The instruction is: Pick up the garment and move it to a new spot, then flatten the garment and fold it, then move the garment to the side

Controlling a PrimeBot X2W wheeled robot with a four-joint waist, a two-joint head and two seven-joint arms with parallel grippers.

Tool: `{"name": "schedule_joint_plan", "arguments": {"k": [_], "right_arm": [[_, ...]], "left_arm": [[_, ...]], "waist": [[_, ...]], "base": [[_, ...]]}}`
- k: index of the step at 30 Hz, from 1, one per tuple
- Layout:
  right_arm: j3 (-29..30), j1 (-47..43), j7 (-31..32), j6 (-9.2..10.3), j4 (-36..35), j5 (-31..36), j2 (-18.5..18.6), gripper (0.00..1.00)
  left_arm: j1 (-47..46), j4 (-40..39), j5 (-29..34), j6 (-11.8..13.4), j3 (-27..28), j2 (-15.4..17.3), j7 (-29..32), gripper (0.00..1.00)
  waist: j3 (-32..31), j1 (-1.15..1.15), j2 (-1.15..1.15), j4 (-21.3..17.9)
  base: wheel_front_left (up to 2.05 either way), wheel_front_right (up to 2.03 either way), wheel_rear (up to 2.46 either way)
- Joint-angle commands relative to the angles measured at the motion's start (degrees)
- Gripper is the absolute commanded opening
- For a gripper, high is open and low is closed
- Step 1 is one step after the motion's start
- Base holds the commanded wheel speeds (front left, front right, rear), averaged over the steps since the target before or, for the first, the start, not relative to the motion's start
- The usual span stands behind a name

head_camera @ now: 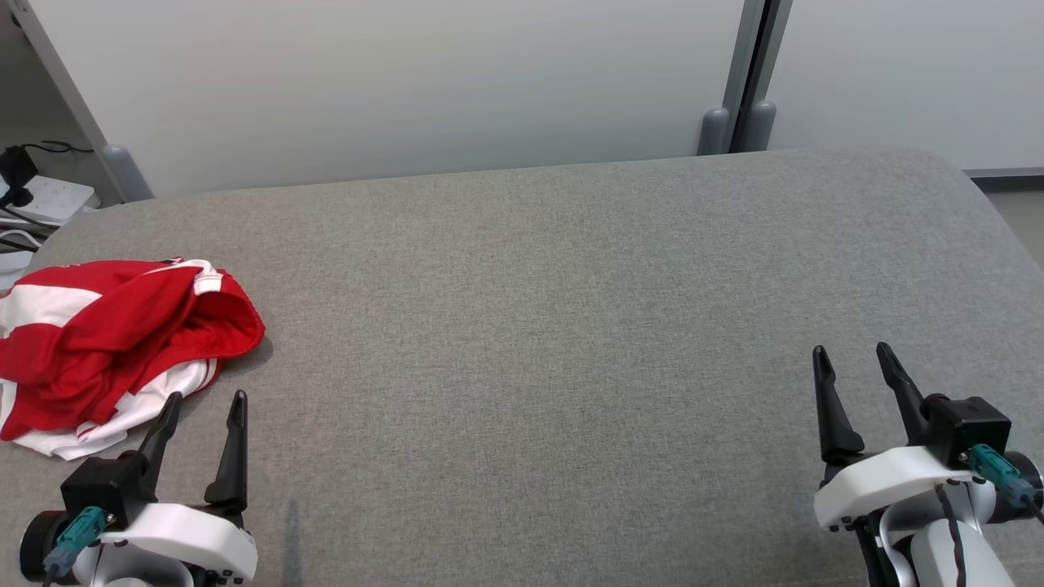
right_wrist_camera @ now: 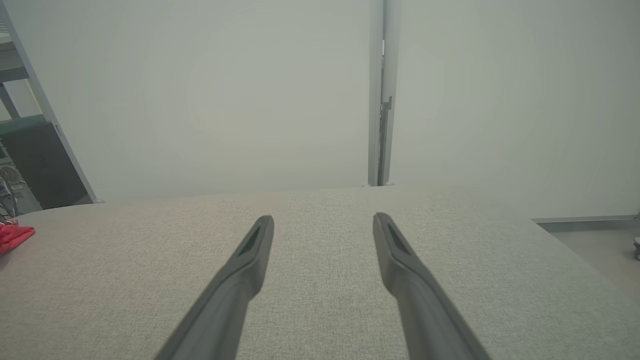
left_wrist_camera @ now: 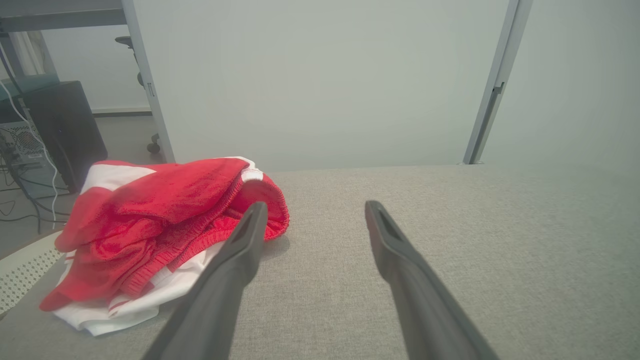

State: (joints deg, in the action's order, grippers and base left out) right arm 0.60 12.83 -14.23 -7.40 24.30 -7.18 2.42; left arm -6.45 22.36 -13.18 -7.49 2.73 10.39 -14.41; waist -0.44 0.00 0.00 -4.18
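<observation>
A crumpled red and white garment [head_camera: 114,342] lies in a heap at the left edge of the grey padded table [head_camera: 571,326]. My left gripper [head_camera: 205,399] hovers open just on the near side of the heap, fingers apart and holding nothing. In the left wrist view the garment [left_wrist_camera: 160,225] bulks to the left of my left gripper [left_wrist_camera: 315,207], with one finger [left_wrist_camera: 240,250] overlapping its red hem. My right gripper [head_camera: 852,352] stands open at the lower right, far from the cloth. In the right wrist view a scrap of the garment [right_wrist_camera: 12,235] shows at the far left, beyond my right gripper [right_wrist_camera: 322,220].
Pale partition panels [head_camera: 408,81] with grey posts [head_camera: 738,122] stand behind the table's far edge. A power strip and cables [head_camera: 37,204] lie on the floor at the back left. A dark computer case [left_wrist_camera: 60,130] stands past the table's left side.
</observation>
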Motion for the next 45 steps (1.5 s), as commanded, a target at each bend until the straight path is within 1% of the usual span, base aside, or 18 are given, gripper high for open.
{"name": "schedule_joint_plan", "arguments": {"k": [1,4,11,15,17,22,27,28,35,40,43,45], "right_arm": [[-1.24,0.96,-0.77,-0.09,-0.76,0.11,0.46,1.0],[-1.13,1.41,-0.77,-0.09,0.01,0.24,0.46,1.0],[-0.91,1.68,-0.77,-0.09,-0.79,0.36,0.46,1.0],[-1.04,1.8,-0.77,-0.09,-1.03,0.25,0.46,1.0],[-1.27,1.88,-0.77,-0.09,-1.39,0.19,0.46,1.0],[-2.3,2.13,-0.77,-0.09,-1.7,0.18,0.46,1.0],[-4.31,2.9,-0.77,-0.09,-1.29,-0.48,0.46,1.0],[-5.22,3.28,-0.77,-0.09,-0.93,-0.93,0.46,1.0],[-8.01,3.8,-0.77,-0.09,1.06,-2.36,0.46,1.0],[-8.0,3.15,-0.77,-0.09,2.11,-3.11,0.45,1.0],[-8.01,2.92,-0.77,-0.09,2.25,-3.09,0.45,1.0],[-8.37,3.11,-0.77,-0.09,2.35,-3.05,0.45,1.0]], "left_arm": [[-2.95,-1.02,0.29,0.0,2.11,1.52,-0.59,1.0],[-2.98,-0.55,0.4,0.0,2.25,1.45,-0.59,1.0],[-3.1,-0.33,0.73,0.0,2.69,1.37,-0.59,1.0],[-3.12,-0.08,0.82,0.0,3.02,1.23,-0.59,1.0],[-3.2,0.04,0.86,0.0,3.31,1.11,-0.59,1.0],[-3.33,0.49,0.66,0.0,3.87,1.22,-0.59,1.0],[-3.07,0.94,0.47,0.0,4.29,1.65,-0.59,1.0],[-2.99,1.11,0.5,0.0,4.4,1.65,-0.59,1.0],[-2.9,2.51,1.12,0.0,4.59,1.26,-0.59,1.0],[-2.94,3.91,1.15,0.0,4.23,1.0,-0.59,1.0],[-2.64,3.98,0.29,0.0,3.83,0.98,-0.59,1.0],[-2.7,4.21,-0.74,0.0,2.88,1.58,-0.59,1.0]], "waist": [[-0.04,0.0,0.0,0.03],[-0.14,0.0,0.0,0.09],[-0.24,0.0,0.0,0.43],[-0.21,0.0,0.0,1.15],[-0.12,0.0,0.0,2.12],[0.04,0.0,0.0,6.49],[-0.25,0.0,0.0,12.65],[-0.53,0.0,0.0,15.18],[-1.97,0.0,0.0,23.0],[-2.84,0.0,0.0,26.16],[-2.74,0.0,0.0,26.31],[-2.36,0.0,0.0,25.73]], "base": [[0.0,0.0,0.0],[0.0,0.0,0.0],[0.0,0.0,0.0],[0.0,0.0,0.0],[0.0,0.0,0.0],[0.0,0.0,0.0],[0.0,0.0,0.0],[0.0,0.0,0.0],[0.0,0.0,0.0],[0.0,0.0,0.0],[0.0,0.0,0.0],[0.0,0.0,0.0]]}}
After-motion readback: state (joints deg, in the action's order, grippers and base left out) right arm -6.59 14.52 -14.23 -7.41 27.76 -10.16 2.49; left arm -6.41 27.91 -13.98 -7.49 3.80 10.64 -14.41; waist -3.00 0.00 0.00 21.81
